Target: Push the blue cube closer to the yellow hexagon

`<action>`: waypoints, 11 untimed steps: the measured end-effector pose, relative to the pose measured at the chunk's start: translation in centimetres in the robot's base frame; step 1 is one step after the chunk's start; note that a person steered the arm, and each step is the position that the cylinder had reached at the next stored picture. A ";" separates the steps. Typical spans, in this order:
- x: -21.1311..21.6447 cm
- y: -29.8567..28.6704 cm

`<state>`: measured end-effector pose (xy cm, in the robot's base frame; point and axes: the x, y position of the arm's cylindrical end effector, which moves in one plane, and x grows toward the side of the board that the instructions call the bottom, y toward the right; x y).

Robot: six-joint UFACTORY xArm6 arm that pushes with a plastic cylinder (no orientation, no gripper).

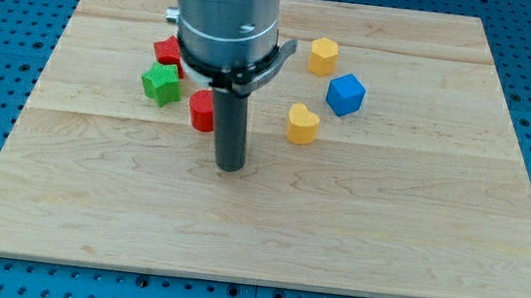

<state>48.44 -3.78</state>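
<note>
Your arm carries no claw; my tip [230, 167] rests on the table [386, 233]. A red block [201, 110] sits just upper-left. The blue cube [346, 94] lies upper-right, near the yellow hexagon [323, 55].

Bright, even light from overhead. The picture is sharp throughout, with no blur. My tip [230, 167] casts only a faint, soft shadow on the wooden board [385, 243] right at its foot. A pale sheen marks the metal housing [226, 14] above the tip.
</note>
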 end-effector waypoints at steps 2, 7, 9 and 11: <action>-2.9 2.8; 1.8 4.6; 3.7 11.7; 1.2 18.1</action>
<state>49.60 14.28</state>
